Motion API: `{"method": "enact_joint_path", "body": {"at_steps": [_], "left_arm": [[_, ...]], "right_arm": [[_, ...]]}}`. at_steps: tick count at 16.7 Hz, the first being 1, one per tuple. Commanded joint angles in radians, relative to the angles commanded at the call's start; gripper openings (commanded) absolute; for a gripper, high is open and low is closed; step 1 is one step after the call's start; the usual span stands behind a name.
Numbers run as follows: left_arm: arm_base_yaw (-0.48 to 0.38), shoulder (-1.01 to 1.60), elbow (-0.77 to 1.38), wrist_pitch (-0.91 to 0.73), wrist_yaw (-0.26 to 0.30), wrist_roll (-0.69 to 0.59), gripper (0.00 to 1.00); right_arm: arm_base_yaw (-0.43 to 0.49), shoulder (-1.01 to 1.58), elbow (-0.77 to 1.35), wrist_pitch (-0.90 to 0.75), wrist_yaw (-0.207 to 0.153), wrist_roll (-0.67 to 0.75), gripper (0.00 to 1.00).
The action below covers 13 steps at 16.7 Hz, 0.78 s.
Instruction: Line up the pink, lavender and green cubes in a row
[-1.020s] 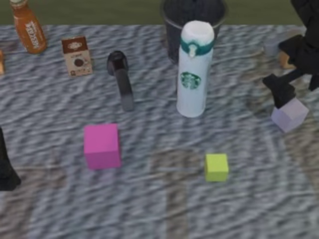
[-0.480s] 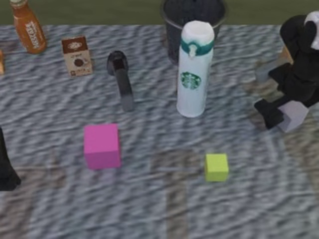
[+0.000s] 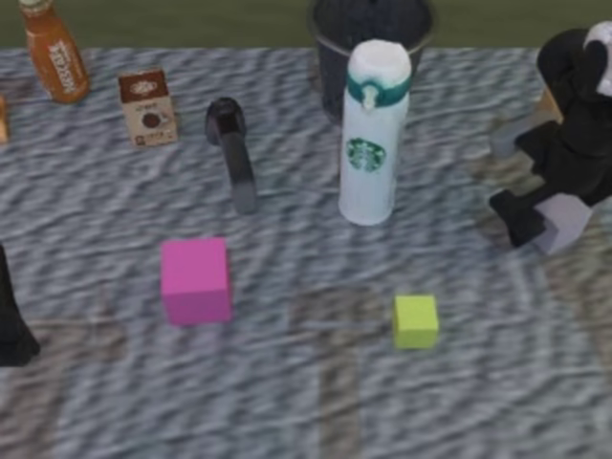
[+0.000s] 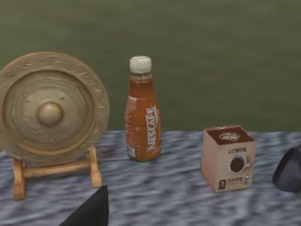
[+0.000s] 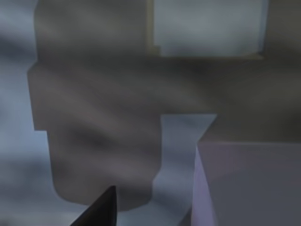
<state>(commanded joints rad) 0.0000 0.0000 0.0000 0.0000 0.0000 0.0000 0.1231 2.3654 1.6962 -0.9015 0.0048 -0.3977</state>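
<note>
The pink cube rests left of centre and the small green cube right of centre, both untouched. At the table's right edge sits the lavender cube, with my right gripper lowered over it. One dark finger stands on its left side and the other finger is hidden. In the right wrist view a strip of table shows between that fingertip and the lavender cube, so the gripper is open. My left gripper is parked open at the left edge.
A white flask stands at centre back in front of a dark bucket. A black scoop, a brown carton and an orange bottle line the back left. A gong stands to the left of the bottle.
The right arm came down and forward over the lavender cube, bringing its fingers alongside it. For the last half second it has held still. The other cubes have not moved.
</note>
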Motion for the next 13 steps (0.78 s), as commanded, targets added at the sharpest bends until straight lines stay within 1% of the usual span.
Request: {"method": "enact_joint_path", "body": {"at_steps": [8, 9, 13], "left_arm": [[0.0, 0.0, 0.0, 0.0, 0.0, 0.0, 1.0], [0.0, 0.0, 0.0, 0.0, 0.0, 0.0, 1.0], [0.0, 0.0, 0.0, 0.0, 0.0, 0.0, 1.0]], "right_arm": [[0.0, 0.0, 0.0, 0.0, 0.0, 0.0, 0.02], [0.0, 0.0, 0.0, 0.0, 0.0, 0.0, 0.0], [0.0, 0.0, 0.0, 0.0, 0.0, 0.0, 0.0]]}}
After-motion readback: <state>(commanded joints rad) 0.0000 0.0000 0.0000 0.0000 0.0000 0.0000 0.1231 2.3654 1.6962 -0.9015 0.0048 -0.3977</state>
